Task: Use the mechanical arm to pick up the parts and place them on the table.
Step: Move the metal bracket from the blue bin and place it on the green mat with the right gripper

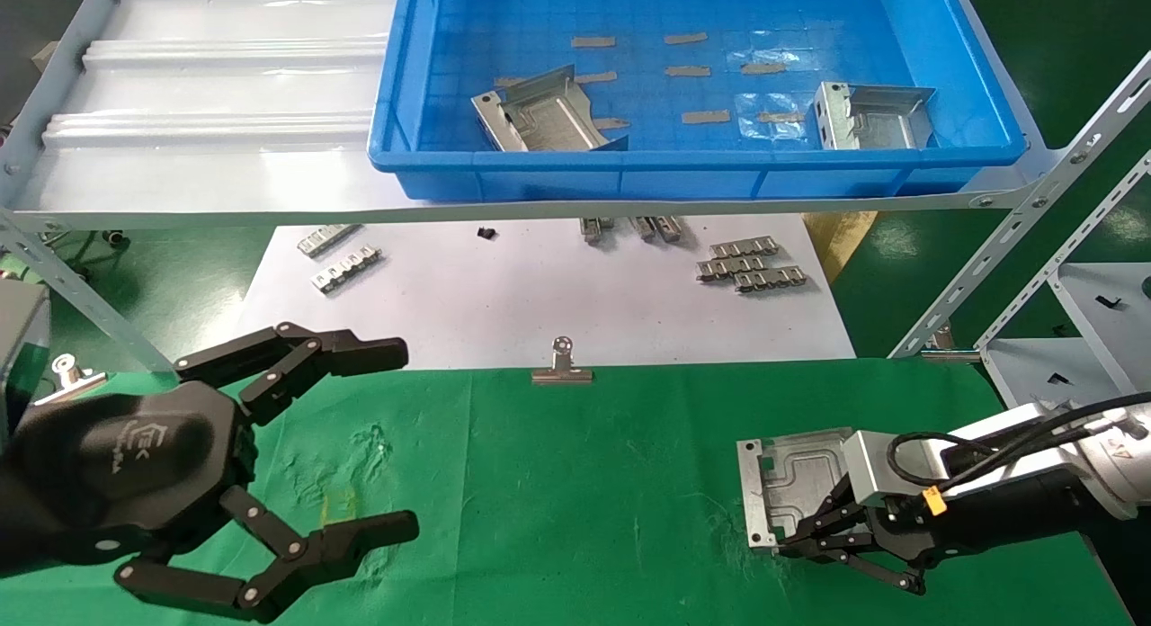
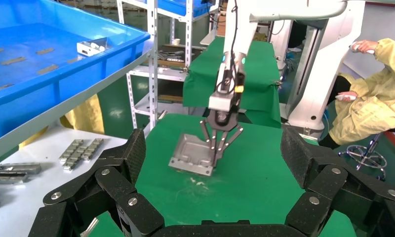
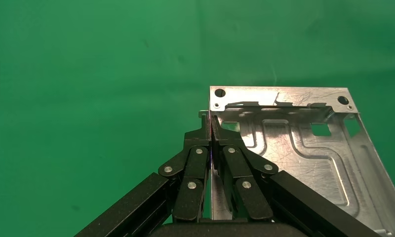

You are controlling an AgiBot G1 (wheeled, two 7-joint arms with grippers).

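A grey bracket (image 1: 791, 482) is held by the right gripper (image 1: 796, 541) above the green table (image 1: 575, 482), near right; fingers are pinched onto its side rim. The left gripper (image 1: 396, 437) is seen near left above the cloth, fingers spread wide, nothing betw. them. A blue tray (image 1: 701, 172) is set on a far shelf, w/ two more brackets inside: one at left (image 1: 548, 118), one at right (image 1: 872, 115). A white sheet (image 1: 539, 293) is laid beyond the cloth, w/ small ridged strips (image 1: 751, 264) scattered on it. A silver binder clip (image 1: 562, 365) is placed at the cloth's far edge.
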